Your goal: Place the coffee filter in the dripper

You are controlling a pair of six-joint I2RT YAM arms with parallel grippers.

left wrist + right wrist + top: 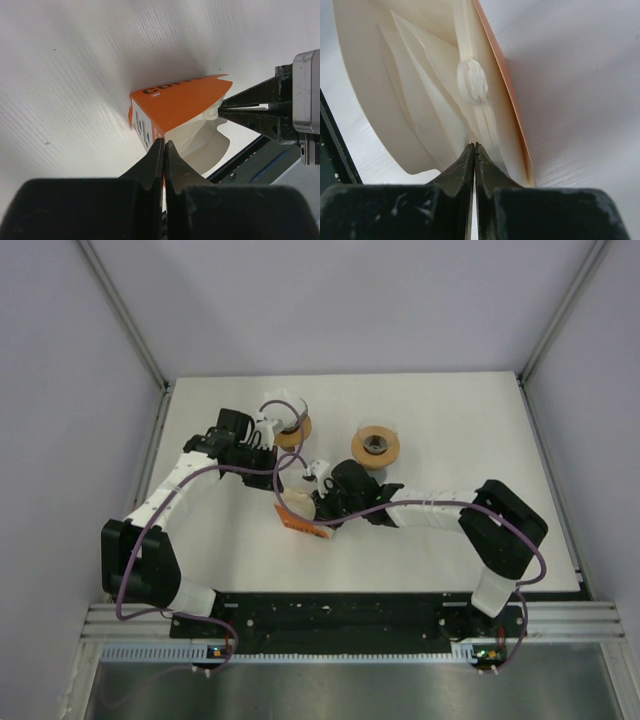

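Orange box [175,105] with dark lettering and a white label; cream filters [415,105]; tan dripper [376,447]; white worktop [470,430]; purple cables [200,476].

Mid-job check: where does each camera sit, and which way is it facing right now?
Top external: above and behind the bases, looking down on the white table; both arms show whole.
Left wrist: on the left arm, looking along the left end effector, shut on the orange cardboard filter carton; the right end effector enters from the right.
Right wrist: looks along the right end effector, shut on white paper coffee filters inside the carton.
Shared: all three show the carton.
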